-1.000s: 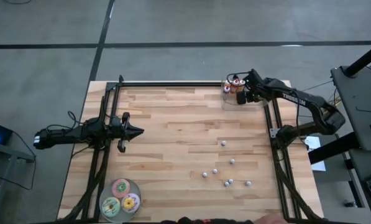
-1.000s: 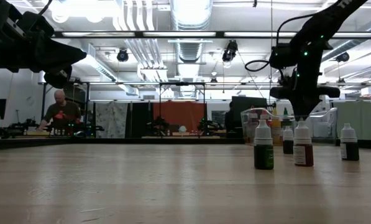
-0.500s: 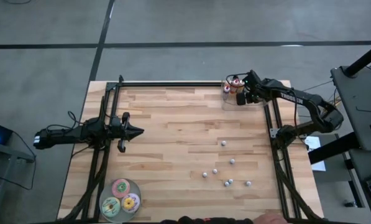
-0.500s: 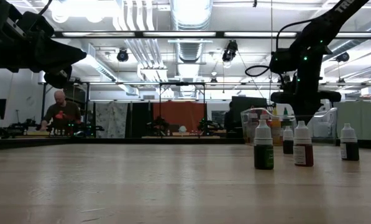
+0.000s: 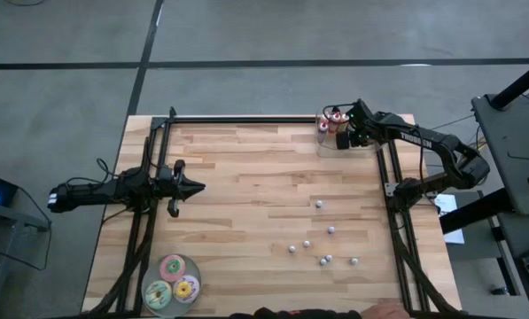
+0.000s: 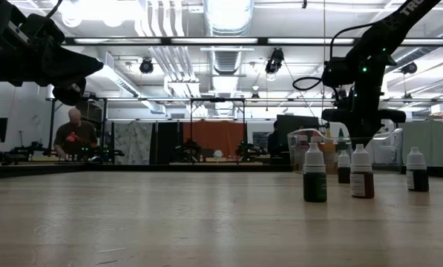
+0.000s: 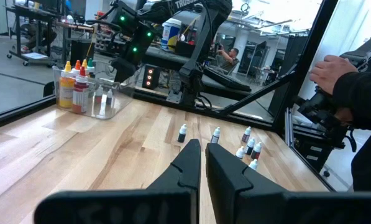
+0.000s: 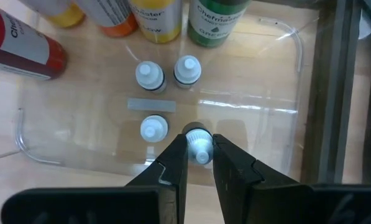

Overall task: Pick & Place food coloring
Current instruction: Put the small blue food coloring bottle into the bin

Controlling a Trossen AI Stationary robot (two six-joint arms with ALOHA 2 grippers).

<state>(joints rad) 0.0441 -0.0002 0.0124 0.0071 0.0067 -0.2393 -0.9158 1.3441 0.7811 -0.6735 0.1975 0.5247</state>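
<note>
Clear plastic tray [image 8: 284, 118] receives a small bottle [image 8: 199, 144] pinched by the right pincer [image 8: 199, 163]; spreading is judged next.

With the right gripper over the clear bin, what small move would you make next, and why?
Probably open the right gripper. Its fingers pinch a small bottle by the cap, already inside the clear bin beside three small bottles standing there, so releasing looks due. The left gripper waits at the table's left side.
</note>
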